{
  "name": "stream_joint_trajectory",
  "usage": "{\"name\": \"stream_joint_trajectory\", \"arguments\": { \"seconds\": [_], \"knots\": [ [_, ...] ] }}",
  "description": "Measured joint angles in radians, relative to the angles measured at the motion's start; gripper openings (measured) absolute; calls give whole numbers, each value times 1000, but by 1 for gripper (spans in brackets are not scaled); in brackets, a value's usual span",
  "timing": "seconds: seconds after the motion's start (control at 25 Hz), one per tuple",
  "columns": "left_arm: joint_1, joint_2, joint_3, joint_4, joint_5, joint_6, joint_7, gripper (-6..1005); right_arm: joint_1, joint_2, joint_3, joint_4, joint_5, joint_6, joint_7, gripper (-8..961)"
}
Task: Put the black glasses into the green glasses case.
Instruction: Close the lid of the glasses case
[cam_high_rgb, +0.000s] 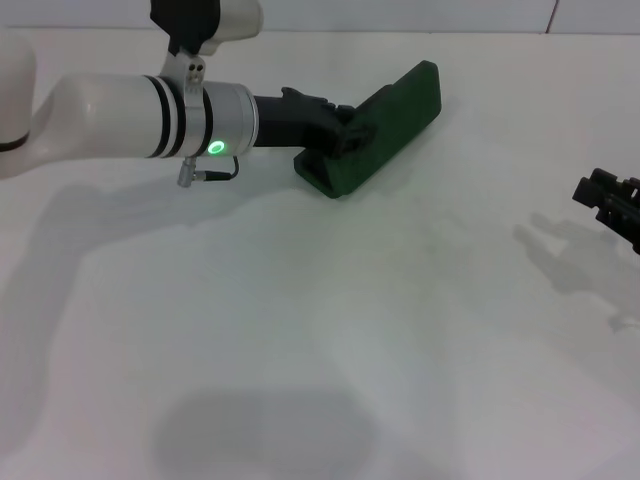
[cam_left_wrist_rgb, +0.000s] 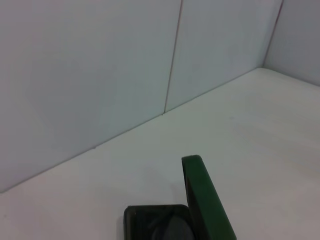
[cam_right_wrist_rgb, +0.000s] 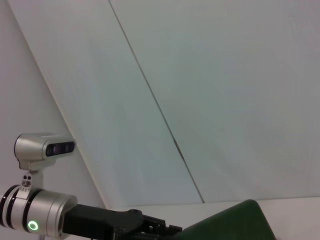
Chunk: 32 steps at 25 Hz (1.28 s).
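Left tool (cam_high_rgb: 352, 135): we are seeing it reaching into the green glasses case (cam_high_rgb: 395, 115); we cannot tell how wide it is standing.
Green glasses case: lying open on the white tabletop (cam_high_rgb: 400, 320), lid tilting up.
Black glasses: we are not making them out.
Right tool (cam_high_rgb: 612, 205): hanging at the right edge, well apart; its opening is unclear to us.

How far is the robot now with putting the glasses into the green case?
The green glasses case stands open, lid raised. The left gripper is at its open mouth, but its fingers are hard to make out. The glasses are not visible, so whether they are already inside cannot be told. The right gripper waits at the table's right edge.
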Motion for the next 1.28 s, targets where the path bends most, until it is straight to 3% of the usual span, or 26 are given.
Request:
{"name": "stream_joint_trajectory", "arguments": {
  "seconds": [0.64, 0.96, 1.08, 1.28],
  "knots": [
    [-2, 3, 4, -7, 29, 7, -30, 397, -2, 0, 0, 0, 0, -4, 0, 275],
    [-2, 8, 3, -3, 35, 14, -37, 280, -2, 0, 2, 0, 0, 0, 0, 275],
    [-2, 17, -1, -1, 35, 40, -38, 205, -2, 0, 3, 0, 0, 0, 0, 275],
    [-1, 45, -4, 1, 33, 87, -38, 204, -2, 0, 3, 0, 0, 2, 0, 275]
  ]
}}
